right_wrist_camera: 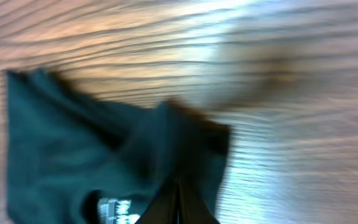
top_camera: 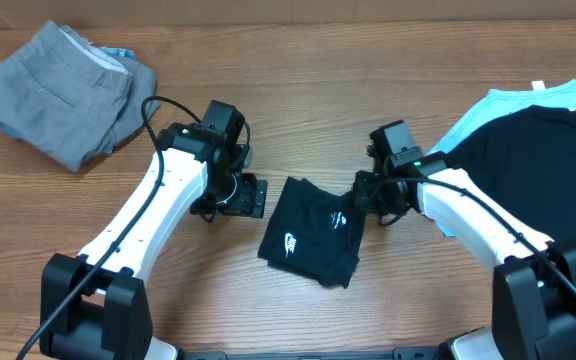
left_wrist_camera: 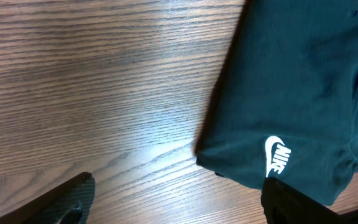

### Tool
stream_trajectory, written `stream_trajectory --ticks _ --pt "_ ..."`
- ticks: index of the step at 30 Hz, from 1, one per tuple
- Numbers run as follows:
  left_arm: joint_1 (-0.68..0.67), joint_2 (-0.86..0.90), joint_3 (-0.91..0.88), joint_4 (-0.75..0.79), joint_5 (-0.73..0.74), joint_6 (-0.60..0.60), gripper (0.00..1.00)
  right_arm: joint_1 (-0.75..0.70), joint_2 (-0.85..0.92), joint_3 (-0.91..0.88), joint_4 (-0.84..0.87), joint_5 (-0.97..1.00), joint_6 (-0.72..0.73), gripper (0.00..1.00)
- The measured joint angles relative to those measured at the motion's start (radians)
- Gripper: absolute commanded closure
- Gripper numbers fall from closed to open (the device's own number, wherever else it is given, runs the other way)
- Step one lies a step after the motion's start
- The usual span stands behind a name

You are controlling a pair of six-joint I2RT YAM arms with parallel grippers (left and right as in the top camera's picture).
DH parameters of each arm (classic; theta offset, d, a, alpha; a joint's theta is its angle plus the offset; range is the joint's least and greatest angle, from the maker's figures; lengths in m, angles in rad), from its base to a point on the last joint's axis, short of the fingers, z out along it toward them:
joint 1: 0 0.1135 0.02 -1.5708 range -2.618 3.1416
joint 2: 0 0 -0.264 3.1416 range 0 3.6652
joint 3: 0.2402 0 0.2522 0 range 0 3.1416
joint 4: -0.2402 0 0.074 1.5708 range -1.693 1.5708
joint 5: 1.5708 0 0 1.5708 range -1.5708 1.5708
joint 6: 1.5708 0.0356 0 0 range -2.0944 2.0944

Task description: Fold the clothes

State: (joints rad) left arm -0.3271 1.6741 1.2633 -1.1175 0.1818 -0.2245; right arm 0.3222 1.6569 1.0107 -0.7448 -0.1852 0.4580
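Observation:
A dark teal shirt (top_camera: pixel 308 232) with a white Nike logo lies folded at the table's middle. It also shows in the left wrist view (left_wrist_camera: pixel 297 81) and, blurred, in the right wrist view (right_wrist_camera: pixel 61 155). My left gripper (top_camera: pixel 244 196) is open just left of the shirt's upper left edge. In the left wrist view (left_wrist_camera: pixel 179 205) bare wood lies between its fingers and one finger sits by the logo corner. My right gripper (top_camera: pixel 366 203) is at the shirt's upper right corner. In the right wrist view (right_wrist_camera: pixel 179 186) its fingers are pressed together over bunched cloth.
Folded grey trousers (top_camera: pixel 58 90) lie at the back left with a light blue cloth (top_camera: pixel 118 52) under them. A pile of a black garment (top_camera: pixel 538 150) and a light blue shirt (top_camera: pixel 523 100) lies at the right.

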Motion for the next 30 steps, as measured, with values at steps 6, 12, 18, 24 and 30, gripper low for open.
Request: stream_trajectory --ticks 6,12,18,24,30 --pt "0.000 0.000 0.000 0.001 0.001 0.000 0.07 -0.048 0.000 -0.002 -0.013 -0.027 -0.019 0.74" --pt "0.000 0.000 0.000 0.013 0.012 0.000 0.07 0.026 0.000 -0.002 0.005 -0.043 -0.045 0.73" --pt "0.000 0.000 0.000 0.014 0.016 0.000 0.07 0.083 0.005 -0.002 -0.001 -0.005 -0.037 0.96" --pt "0.000 0.000 0.000 0.014 0.016 0.000 0.06 0.052 0.008 -0.002 -0.026 0.044 -0.004 0.96" --pt "0.000 0.000 0.000 0.014 0.016 0.000 0.06 -0.039 0.008 -0.003 -0.132 0.084 0.055 0.90"
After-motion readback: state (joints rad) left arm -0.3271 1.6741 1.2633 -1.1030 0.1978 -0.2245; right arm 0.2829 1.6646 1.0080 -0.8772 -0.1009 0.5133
